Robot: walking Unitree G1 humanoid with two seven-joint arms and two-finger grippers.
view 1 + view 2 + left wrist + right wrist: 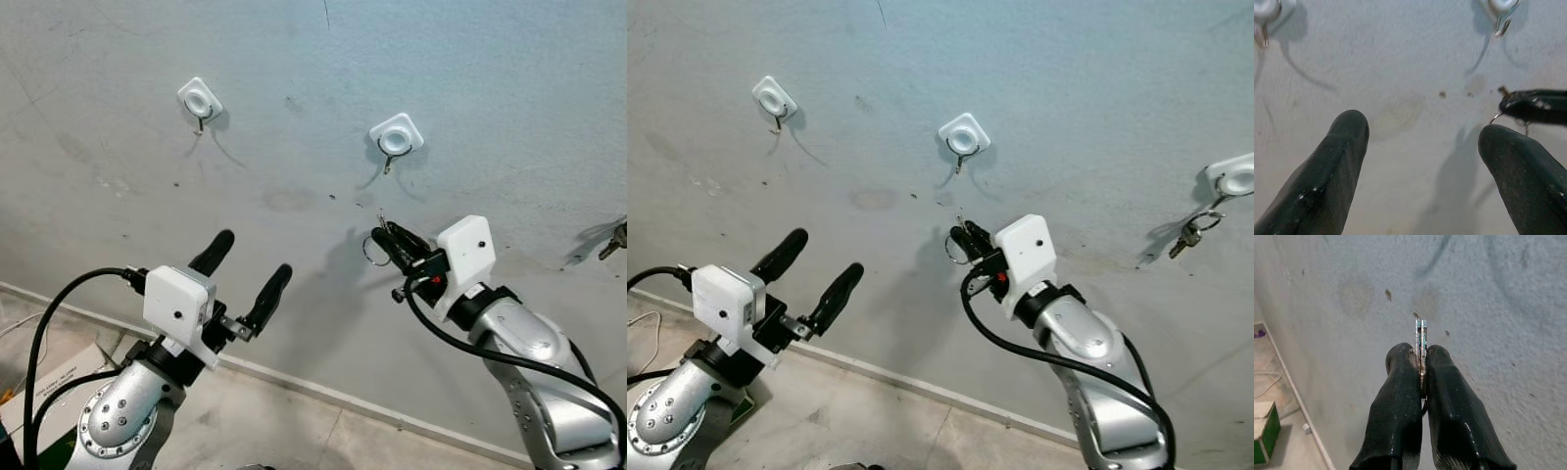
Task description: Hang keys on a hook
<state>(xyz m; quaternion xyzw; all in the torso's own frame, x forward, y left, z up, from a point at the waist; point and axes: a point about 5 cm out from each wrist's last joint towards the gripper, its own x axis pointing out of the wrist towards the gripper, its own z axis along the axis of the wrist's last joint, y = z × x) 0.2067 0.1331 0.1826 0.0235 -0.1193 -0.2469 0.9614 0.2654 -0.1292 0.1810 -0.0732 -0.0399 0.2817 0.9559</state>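
Right gripper (384,238) clamped on keys (1421,340), at six o'clock below middle hook (394,143), left gripper (251,267) spread wide, empty

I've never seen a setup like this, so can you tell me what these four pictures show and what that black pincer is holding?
It is a humanoid robot facing a grey wall. Two pictures come from its head camera; two look along each wrist's fingers. The right gripper is shut on a set of keys, its key ring hanging just below a white wall hook. The left gripper is open and holds nothing. Another hook sits further left, and a third hook on the right already carries keys.
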